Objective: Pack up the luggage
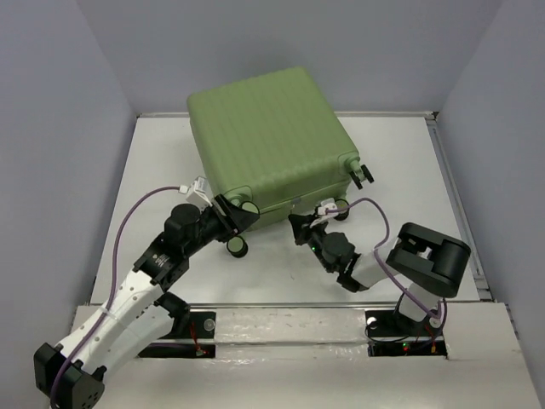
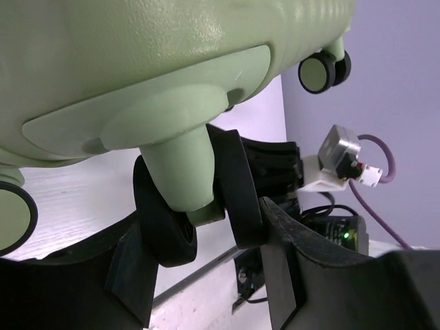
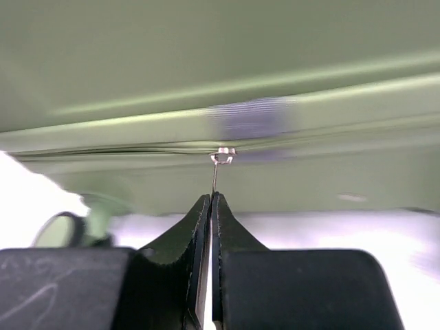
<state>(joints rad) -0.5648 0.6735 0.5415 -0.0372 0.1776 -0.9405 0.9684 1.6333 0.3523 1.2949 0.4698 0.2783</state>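
The light-green ribbed luggage (image 1: pixel 272 136) lies closed on the white table (image 1: pixel 153 170), wheels toward the arms. At its near left corner my left gripper (image 1: pixel 232 217) straddles a black twin wheel (image 2: pixel 237 185); one finger lies against each outer side of it, so the left gripper (image 2: pixel 206 223) is shut on that wheel. On the near side of the luggage (image 3: pixel 206 69), my right gripper (image 1: pixel 300 228) meets the zipper seam. In the right wrist view the right gripper (image 3: pixel 211 198) has its tips pressed together on the thin metal zipper pull (image 3: pixel 216 175).
Another wheel (image 1: pixel 364 175) sticks out at the case's right corner, and one more (image 1: pixel 237 247) rests on the table near my left wrist. Grey walls enclose the table on three sides. The right arm's wrist camera and purple cable (image 2: pixel 337 158) sit close behind the held wheel.
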